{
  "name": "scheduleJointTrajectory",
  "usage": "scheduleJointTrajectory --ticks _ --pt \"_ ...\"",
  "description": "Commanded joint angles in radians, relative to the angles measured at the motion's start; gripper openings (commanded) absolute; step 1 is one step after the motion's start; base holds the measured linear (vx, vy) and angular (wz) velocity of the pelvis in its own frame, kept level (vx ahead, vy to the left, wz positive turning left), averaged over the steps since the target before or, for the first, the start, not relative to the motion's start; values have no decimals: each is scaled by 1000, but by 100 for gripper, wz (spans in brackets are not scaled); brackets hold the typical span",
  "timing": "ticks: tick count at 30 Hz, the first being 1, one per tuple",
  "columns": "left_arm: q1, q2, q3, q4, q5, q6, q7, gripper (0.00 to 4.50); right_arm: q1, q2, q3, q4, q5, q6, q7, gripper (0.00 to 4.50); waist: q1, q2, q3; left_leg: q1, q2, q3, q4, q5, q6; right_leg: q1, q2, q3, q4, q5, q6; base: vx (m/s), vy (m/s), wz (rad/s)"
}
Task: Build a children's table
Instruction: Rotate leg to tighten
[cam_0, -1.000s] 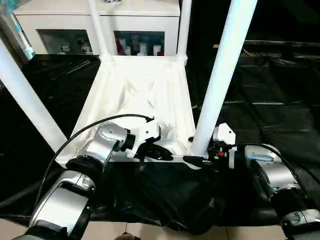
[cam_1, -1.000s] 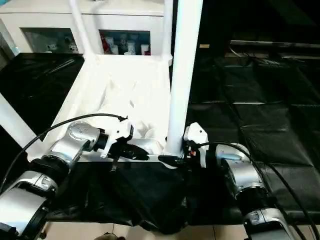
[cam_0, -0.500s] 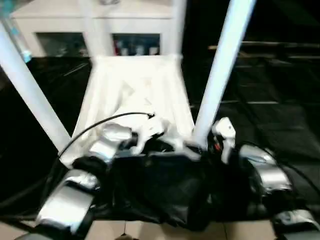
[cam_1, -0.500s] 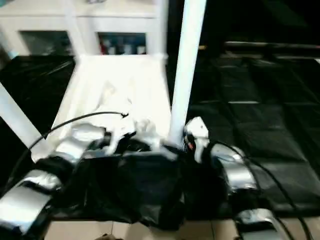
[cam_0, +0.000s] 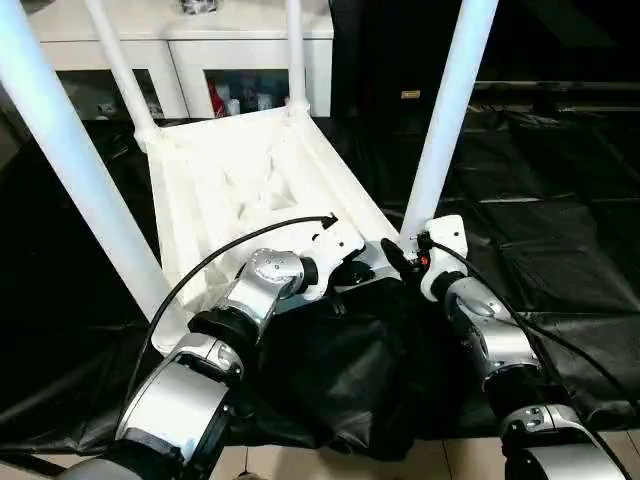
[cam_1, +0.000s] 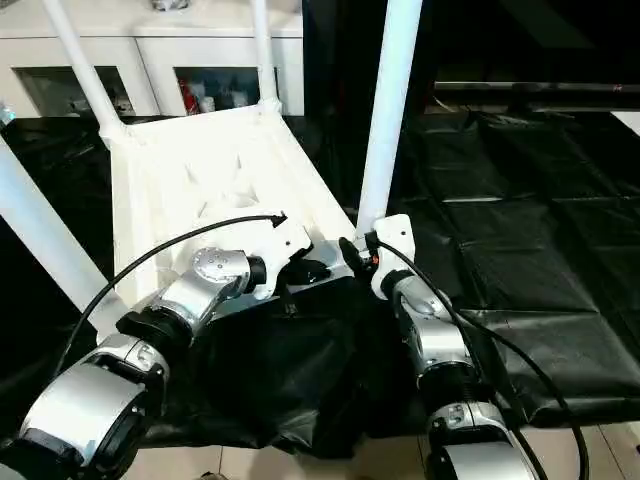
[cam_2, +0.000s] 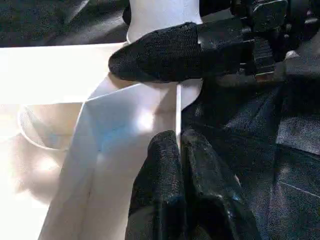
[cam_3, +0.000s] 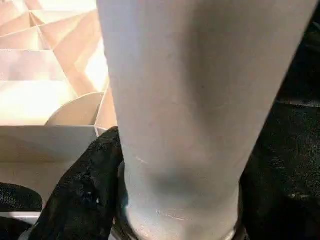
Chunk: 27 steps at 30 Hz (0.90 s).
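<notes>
Overhead, upturned ribbed white tabletop (cam_0: 250, 190) lies on black sheeting (cam_0: 560, 250), four smooth legs up, open sheeting on the right. Left wrist: left gripper (cam_2: 178, 150) pinched shut on the thin near rim (cam_2: 178, 112). Right wrist: right gripper (cam_0: 397, 262) clasps the near-right leg (cam_3: 190, 100) at its base.

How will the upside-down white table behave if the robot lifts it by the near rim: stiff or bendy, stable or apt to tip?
Probably stiff: the tabletop shows a ribbed underside. Likely light, being thin-walled plastic at the rim that the left claw pinches. It may tip easily, as four long legs stand high above it.
</notes>
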Motion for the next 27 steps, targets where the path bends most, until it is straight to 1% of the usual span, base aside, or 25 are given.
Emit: scheduleJointTrajectory --ticks 1,2,3,4,6,7,9,10,11,12,13,14,15,16,18,19,22,23,24,27 --pt "-9 -36 -15 2 -11 -30 -9 0 8 39 86 9 -9 -2 109 342 1 -11 -60 18 65 -40 -72 -198 72 45 -85 50 -77 -187 -224 0 0 0" --pt "-8 -34 -15 1 -10 -33 -11 0 6 35 85 10 -11 -5 108 349 1 -11 -60 17 66 -40 -72 -191 76 45 -86 50 -76 -173 -228 0 0 0" --pt "-5 -27 -15 -1 -12 -37 -23 0 2 22 80 11 -9 -8 125 368 1 -12 -59 16 65 -39 -71 -181 84 46 -87 50 -75 -156 -234 0 0 0" --pt "-5 -25 -14 -1 -12 -38 -27 0 0 18 78 12 -9 -9 130 368 2 -12 -60 16 65 -39 -69 -177 90 47 -87 50 -75 -154 -237 0 0 0" --pt "6 -5 -18 -16 -17 -62 -91 0 3 -23 85 -9 5 -8 228 368 4 -13 -59 15 64 -39 -68 -184 98 49 -87 48 -77 -176 -235 0 0 0" --pt "6 -5 -18 -16 -17 -62 -91 0 3 -23 85 -9 5 -8 228 368 4 -13 -59 14 65 -39 -69 -181 100 49 -88 49 -76 -174 -235 0 0 0" --pt "26 24 -26 -50 -36 -80 -209 0 22 -81 105 -53 35 1 382 368 6 -13 -59 14 66 -38 -68 -173 106 49 -86 48 -75 -166 -236 0 0 0" --pt "32 35 -29 -61 -42 -82 -248 0 29 -102 112 -68 45 4 435 368 14 -12 -61 12 69 -37 -66 -156 116 52 -86 47 -70 -136 -242 0 0 0" --pt "36 42 -31 -68 -46 -83 -274 0 34 -116 117 -78 51 6 472 368 16 -10 -62 13 71 -36 -65 -144 123 52 -85 47 -66 -114 -247 0 0 0" --pt "49 71 -42 -93 -59 -97 -362 0 51 -163 130 -113 70 15 578 368 22 -12 -64 11 72 -35 -62 -125 138 53 -84 46 -60 -71 -255 0 0 0" --pt "52 78 -44 -99 -61 -100 -384 0 55 -175 132 -121 74 17 604 368 25 -11 -65 9 72 -34 -60 -113 155 51 -85 46 -55 -32 -265 0 0 0" --pt "59 103 -50 -111 -66 -108 -433 0 64 -212 136 -139 85 19 669 368 29 -11 -65 10 74 -34 -59 -116 160 49 -87 45 -54 -27 -271 0 0 0" --pt "60 110 -48 -111 -70 -110 -451 0 65 -222 134 -140 88 17 690 368 29 -13 -64 11 74 -34 -60 -127 157 48 -86 45 -57 -45 -271 0 0 0" --pt "60 117 -47 -111 -73 -104 -467 0 66 -232 133 -144 94 21 711 368 31 -11 -64 13 75 -34 -60 -132 152 46 -86 45 -56 -57 -271 0 0 0" --pt "62 144 -47 -113 -78 -98 -520 0 75 -260 136 -158 109 27 771 368 35 -12 -61 14 76 -34 -64 -155 130 44 -86 45 -62 -115 -264 0 0 0" --pt "62 149 -47 -114 -78 -97 -529 0 76 -264 137 -160 110 27 780 368 37 -11 -62 15 76 -34 -64 -156 125 45 -87 45 -62 -120 -263 0 0 0" --pt "66 166 -46 -120 -80 -95 -560 0 80 -278 141 -166 116 40 812 368 43 -12 -63 16 76 -34 -63 -149 115 44 -87 47 -60 -112 -261 0 0 0" --pt "68 174 -45 -125 -81 -92 -570 0 81 -284 144 -166 118 42 826 354 47 -14 -63 16 76 -34 -63 -143 116 44 -88 47 -59 -105 -261 0 0 0" --pt "69 176 -44 -126 -81 -92 -573 0 82 -286 145 -166 119 42 831 354 48 -14 -63 16 76 -34 -63 -138 118 44 -88 47 -58 -99 -261 0 0 0" --pt "68 186 -39 -127 -84 -94 -584 0 77 -282 146 -146 112 21 834 326 50 -15 -65 13 75 -34 -61 -115 123 45 -89 46 -54 -77 -261 0 0 0"
